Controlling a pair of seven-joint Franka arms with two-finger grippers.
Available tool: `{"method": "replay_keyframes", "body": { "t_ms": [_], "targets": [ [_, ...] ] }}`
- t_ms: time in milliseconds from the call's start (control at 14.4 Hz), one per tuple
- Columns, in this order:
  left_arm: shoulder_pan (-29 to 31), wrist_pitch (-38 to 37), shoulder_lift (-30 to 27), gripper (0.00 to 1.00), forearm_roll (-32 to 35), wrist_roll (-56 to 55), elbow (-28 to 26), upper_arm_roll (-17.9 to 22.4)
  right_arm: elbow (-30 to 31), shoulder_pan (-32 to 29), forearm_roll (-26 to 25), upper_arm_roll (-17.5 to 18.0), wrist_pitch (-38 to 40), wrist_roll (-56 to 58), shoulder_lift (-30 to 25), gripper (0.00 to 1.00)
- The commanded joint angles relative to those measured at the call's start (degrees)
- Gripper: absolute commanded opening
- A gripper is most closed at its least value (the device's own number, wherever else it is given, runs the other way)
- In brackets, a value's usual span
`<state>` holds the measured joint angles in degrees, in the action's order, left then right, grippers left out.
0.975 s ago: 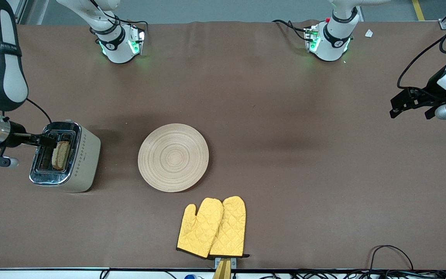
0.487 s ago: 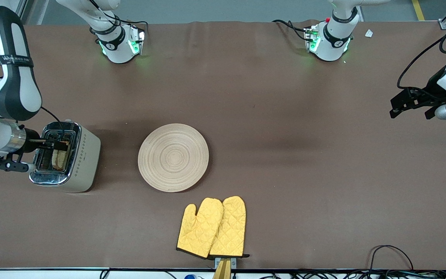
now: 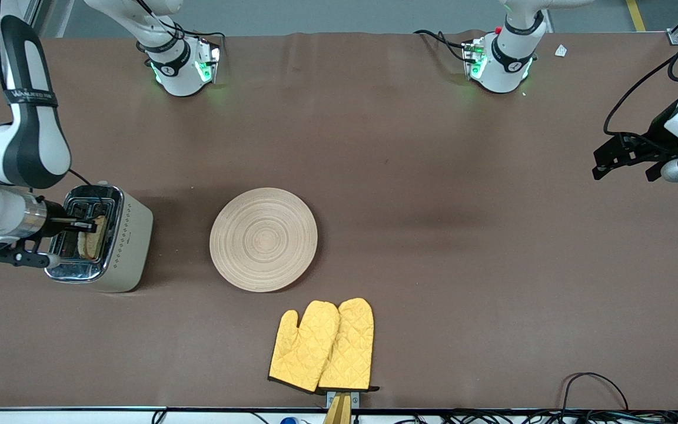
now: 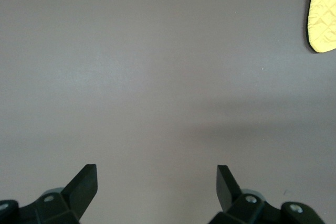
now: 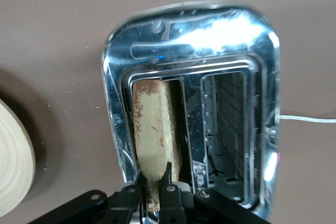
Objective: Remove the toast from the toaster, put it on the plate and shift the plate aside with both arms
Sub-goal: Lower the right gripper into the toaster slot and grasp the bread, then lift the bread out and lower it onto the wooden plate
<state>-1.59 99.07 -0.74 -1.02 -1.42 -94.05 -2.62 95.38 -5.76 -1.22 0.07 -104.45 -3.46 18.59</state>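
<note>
toast (image 3: 93,237): sitting upright in one slot of the toaster (image 3: 116,247), the slot on the plate's side. Top crust pokes up out of the slot, and in the right wrist view (image 5: 155,129) you can see its pale face and brown edge running the length of it.

right end effector (image 3: 85,226): right over the toaster at the right arm's end of the tabletop (image 3: 433,235), fingers down in the slot. From its own camera (image 5: 154,184) the two fingertips are pinched on the end of the slice, one either side, so I'd call that grasping the toast.

other slot: the one next to it looks bare inside, just wire grille and shiny chrome.

plate (image 3: 263,239): round pale wood one, flat on the tabletop beside the toaster, toward the middle. A bare strip of tabletop between the two. Its edge peeks into the right wrist view (image 5: 13,161) too.

oven mitts (image 3: 322,346): yellow quilted pair, nearer the front camera than the plate, close to the tabletop edge. Not touching the plate.

left end effector (image 3: 627,159): waiting up in the air over the left arm's end of the tabletop, well apart from everything. Its own camera (image 4: 156,182) shows the fingers spread wide, nothing between them, just brown tabletop below and a corner of a mitt (image 4: 321,14).
</note>
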Motion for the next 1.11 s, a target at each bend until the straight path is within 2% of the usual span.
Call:
{"method": "replay_keyframes", "body": {
  "t_ms": [0, 139, 278, 348, 487, 696, 766, 905, 1044],
  "targets": [
    [-0.25, -1.08, 0.48, 1.0, 0.94, 0.1, 1.41, 0.24, -10.54, 0.4, -0.8, 0.81, 8.62, -0.58, 0.13, 0.01],
    [-0.25, -1.08, 0.48, 1.0, 0.94, 0.1, 1.41, 0.24, -12.58, 3.19, -0.1, 1.25, 11.45, -2.33, 0.04, 0.01],
    [-0.25, -1.08, 0.48, 1.0, 0.94, 0.1, 1.32, 0.24, -12.06, 7.15, 0.86, 1.43, 10.24, -5.85, 0.31, 0.01],
    [-0.25, -1.08, 0.48, 1.0, 0.94, 0.1, 1.32, 0.24, -11.36, 8.82, 4.96, 1.25, 8.84, -5.86, 0.48, 0.01],
    [-0.25, -1.08, 0.48, 1.0, 0.94, 0.1, 1.32, 0.24, -5.68, 11.28, 11.74, 1.25, 2.36, -5.95, 0.48, 0.0],
    [-0.25, -1.08, 0.48, 1.0, 0.94, 0.1, 1.32, 0.24, 4.34, 18.48, 15.36, 1.25, -7.58, -7.34, 0.75, 0.0],
    [-0.25, -1.08, 0.48, 1.0, 1.02, 0.1, 1.32, 0.24, 6.81, 21.64, 16.07, 1.25, -11.61, -10.92, 0.75, 0.0],
    [-0.25, -1.08, 0.48, 1.0, 0.94, 0.1, 1.32, 0.24, 7.63, 27.18, 16.07, 1.25, -16.82, -19.87, 1.36, 0.0],
    [-0.16, -1.08, 0.48, 1.0, 0.94, 0.19, 1.32, 0.24, 7.54, 30.8, 16.07, 1.25, -20.6, -24.04, 3.29, 0.0]
  ]
}}
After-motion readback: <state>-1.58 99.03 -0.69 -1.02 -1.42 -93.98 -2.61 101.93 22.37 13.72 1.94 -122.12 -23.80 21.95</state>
